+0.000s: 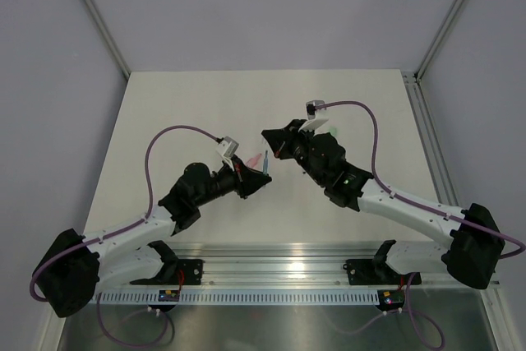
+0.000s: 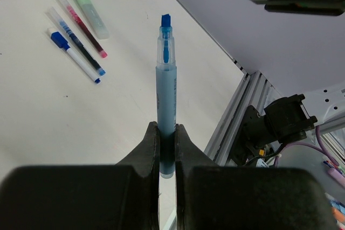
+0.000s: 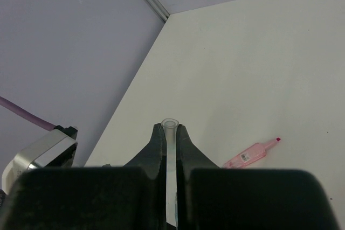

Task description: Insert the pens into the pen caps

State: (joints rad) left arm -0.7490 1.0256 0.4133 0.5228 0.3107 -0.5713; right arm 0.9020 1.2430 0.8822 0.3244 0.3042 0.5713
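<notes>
Apparently not every pen is capped yet: above the table (image 1: pixel 164 121) the left end effector (image 2: pixel 166 130) clamps a light blue pen (image 2: pixel 165 87), the right end effector (image 3: pixel 170 130) a translucent cap (image 3: pixel 170 123); other pens (image 2: pixel 78 43) lie on it.

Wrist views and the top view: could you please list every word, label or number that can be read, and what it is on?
Nothing is legible.
Light blue highlighter pen in the left gripper: dark print along its barrel, too blurred to read.
Pink highlighter pen on the table: small label, too small to read.
</notes>
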